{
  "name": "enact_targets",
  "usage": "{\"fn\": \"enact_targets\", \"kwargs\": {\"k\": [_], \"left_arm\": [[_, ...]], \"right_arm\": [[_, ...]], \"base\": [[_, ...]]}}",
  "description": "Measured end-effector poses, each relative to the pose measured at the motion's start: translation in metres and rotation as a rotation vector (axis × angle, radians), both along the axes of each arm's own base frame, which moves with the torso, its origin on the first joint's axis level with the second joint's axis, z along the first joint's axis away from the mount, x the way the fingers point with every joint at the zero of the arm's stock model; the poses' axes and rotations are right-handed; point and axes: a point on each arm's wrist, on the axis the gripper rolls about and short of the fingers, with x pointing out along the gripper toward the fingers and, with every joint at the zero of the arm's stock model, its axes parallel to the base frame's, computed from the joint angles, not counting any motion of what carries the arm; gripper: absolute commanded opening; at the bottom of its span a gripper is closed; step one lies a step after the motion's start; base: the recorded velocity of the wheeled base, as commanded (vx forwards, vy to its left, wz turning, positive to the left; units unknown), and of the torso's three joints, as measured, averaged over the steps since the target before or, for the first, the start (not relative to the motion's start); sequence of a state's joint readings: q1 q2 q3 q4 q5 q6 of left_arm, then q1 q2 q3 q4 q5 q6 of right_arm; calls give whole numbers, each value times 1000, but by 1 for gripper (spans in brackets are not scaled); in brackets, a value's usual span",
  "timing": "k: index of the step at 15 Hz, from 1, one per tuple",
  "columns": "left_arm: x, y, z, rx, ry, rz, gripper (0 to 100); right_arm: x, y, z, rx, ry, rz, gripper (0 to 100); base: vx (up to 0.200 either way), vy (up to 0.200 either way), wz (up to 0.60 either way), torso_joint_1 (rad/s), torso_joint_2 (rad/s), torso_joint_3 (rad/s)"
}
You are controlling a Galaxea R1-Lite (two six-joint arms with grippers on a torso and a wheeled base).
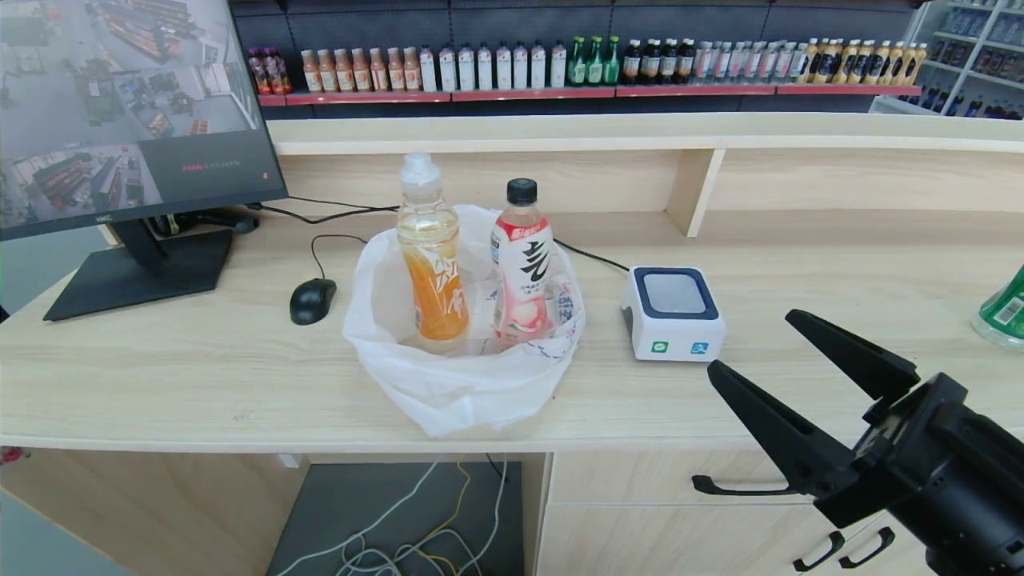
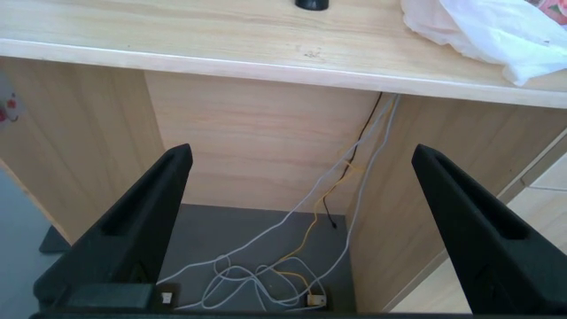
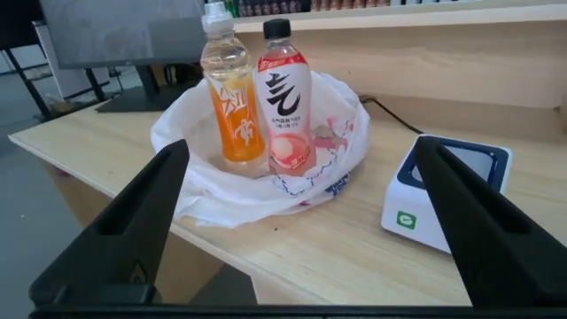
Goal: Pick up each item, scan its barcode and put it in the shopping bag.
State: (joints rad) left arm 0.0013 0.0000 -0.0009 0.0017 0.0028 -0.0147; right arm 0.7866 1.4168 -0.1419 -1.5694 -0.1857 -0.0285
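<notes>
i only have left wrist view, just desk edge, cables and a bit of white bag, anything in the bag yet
Observer: Two bottles stand upright in the shopping bag: an orange drink bottle and a pink-labelled bottle.
Operator: where's the scanner
Observer: The scanner sits on the counter to the robot's right of the bag, apart from it.
Operator: anything left to scan
Observer: A green item with a barcode label shows at the counter's far right edge.

Wooden counter (image 1: 200, 376): monitor (image 1: 120, 104), mouse (image 1: 312, 301), shopping bag (image 1: 456, 384), scanner (image 1: 674, 314), green bottle (image 1: 1004, 308).
</notes>
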Motion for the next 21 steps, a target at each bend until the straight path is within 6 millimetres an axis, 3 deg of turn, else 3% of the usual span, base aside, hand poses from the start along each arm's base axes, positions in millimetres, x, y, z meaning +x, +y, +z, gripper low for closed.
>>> {"fn": "enact_targets", "kwargs": {"k": [2,8,21], "left_arm": [[0,0,0,0,0,0,100],[0,0,0,3,0,0,100],[0,0,0,-8,0,0,100]], "right_arm": [[0,0,0,-2,2,-2,100],[1,-2,0,15,8,-7,100],[2,-9,-4,3,22,-39,100]], "base": [[-200,0,0,14,5,2],[0,0,0,0,0,0],[0,-200,0,3,2,1]]}}
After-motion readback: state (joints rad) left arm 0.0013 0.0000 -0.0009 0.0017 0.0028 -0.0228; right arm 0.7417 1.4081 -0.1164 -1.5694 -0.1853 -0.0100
